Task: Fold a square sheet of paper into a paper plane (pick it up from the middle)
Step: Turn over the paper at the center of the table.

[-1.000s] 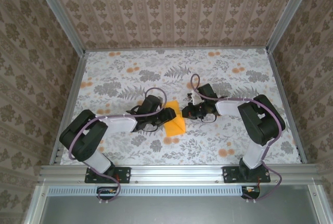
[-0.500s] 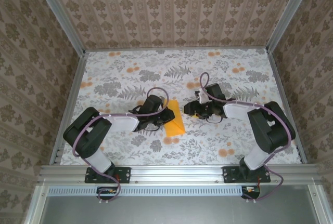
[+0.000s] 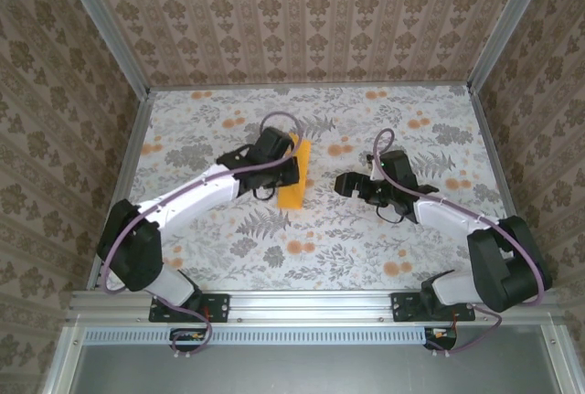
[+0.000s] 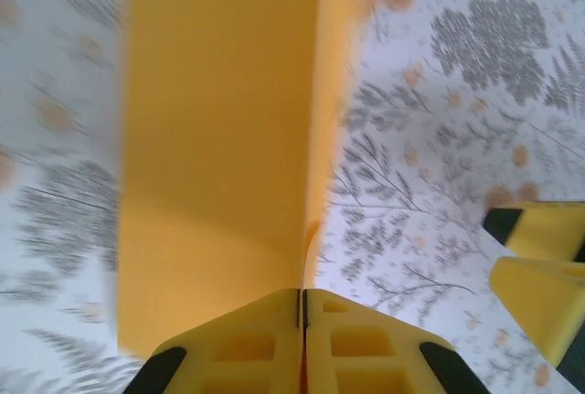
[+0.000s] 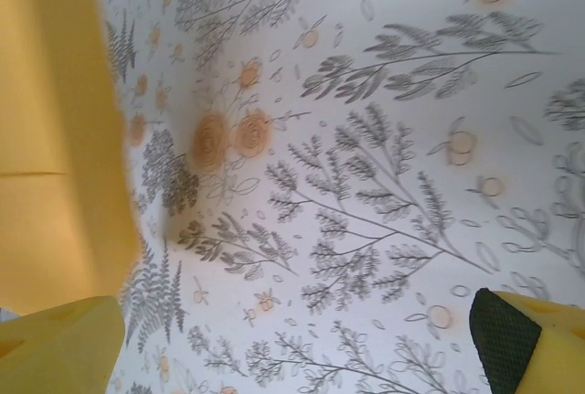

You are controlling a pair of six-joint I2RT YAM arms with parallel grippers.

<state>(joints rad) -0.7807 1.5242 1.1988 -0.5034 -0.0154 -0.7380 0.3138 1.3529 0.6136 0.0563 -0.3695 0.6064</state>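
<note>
I find no lettering, number or label to read: the flower-printed white table cover (image 3: 366, 229) and the brown damask-patterned walls (image 3: 311, 19) bear only ornament, and the plain orange-yellow folded paper sheet (image 3: 294, 188) is unmarked.

A white cloth (image 3: 366, 248) covers the table, printed with grey ferns (image 3: 311, 126) and small orange flowers (image 3: 294, 247). In the right wrist view a flower pair (image 5: 224, 136) sits left of centre. In the left wrist view the print is blurred at the left and sharper at the upper right. Brown patterned walls (image 3: 302, 19) close the back and both sides. Two aluminium posts (image 3: 101, 24) slant toward the upper corners. A silver rail (image 3: 302, 303) runs along the near edge, a slotted strip (image 3: 302, 333) below it, then a grey panel (image 3: 311, 367).
</note>
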